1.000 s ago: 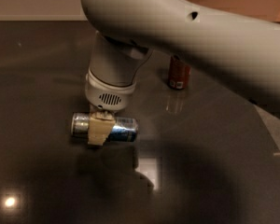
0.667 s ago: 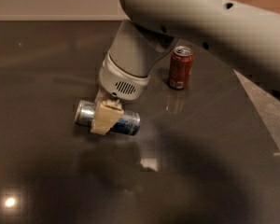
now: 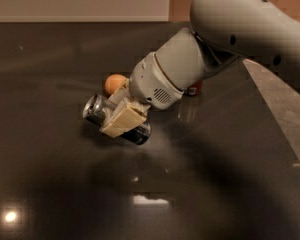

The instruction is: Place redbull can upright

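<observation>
The redbull can (image 3: 97, 111) is a slim silver and blue can, held tilted on its side above the dark table (image 3: 50, 174), its silver top facing left toward the camera. My gripper (image 3: 121, 118) is shut on the can's middle, with the tan fingers (image 3: 124, 119) clamped across it. The grey arm comes in from the upper right.
An orange round object (image 3: 114, 83) sits on the table just behind the gripper. A dark red soda can (image 3: 194, 88) is mostly hidden behind the wrist. The table's right edge (image 3: 280, 119) runs diagonally, with lighter floor beyond it.
The gripper has lifted the redbull can off the table and tilted it. The arm has swung, now covering the red soda can and uncovering the orange object.
</observation>
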`<state>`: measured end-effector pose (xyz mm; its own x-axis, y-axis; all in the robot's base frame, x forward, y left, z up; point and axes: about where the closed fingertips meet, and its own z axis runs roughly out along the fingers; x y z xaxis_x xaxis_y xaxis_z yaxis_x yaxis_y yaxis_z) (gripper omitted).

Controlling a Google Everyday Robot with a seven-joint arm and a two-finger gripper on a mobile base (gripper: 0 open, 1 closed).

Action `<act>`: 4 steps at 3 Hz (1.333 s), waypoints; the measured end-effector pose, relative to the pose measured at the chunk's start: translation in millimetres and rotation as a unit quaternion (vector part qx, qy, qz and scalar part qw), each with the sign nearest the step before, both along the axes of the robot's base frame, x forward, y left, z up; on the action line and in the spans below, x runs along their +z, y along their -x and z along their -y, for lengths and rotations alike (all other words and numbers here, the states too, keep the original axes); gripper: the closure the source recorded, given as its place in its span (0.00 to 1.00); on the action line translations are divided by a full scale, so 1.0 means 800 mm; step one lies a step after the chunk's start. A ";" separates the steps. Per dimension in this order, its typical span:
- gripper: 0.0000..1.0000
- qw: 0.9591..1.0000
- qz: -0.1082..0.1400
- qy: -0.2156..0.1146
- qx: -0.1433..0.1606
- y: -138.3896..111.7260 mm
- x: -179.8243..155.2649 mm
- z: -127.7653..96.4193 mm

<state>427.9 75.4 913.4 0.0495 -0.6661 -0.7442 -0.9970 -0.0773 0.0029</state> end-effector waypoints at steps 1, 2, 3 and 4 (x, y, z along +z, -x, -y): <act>1.00 0.997 0.006 -0.078 0.001 -0.005 0.006 0.002; 1.00 0.989 0.001 -0.149 0.003 -0.012 0.010 0.007; 1.00 0.978 -0.013 -0.206 -0.002 -0.015 0.010 0.018; 1.00 0.968 -0.029 -0.250 -0.009 -0.014 0.004 0.029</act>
<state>439.4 51.8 916.9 -0.0102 -0.2228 -0.9748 -0.9975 -0.0657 0.0254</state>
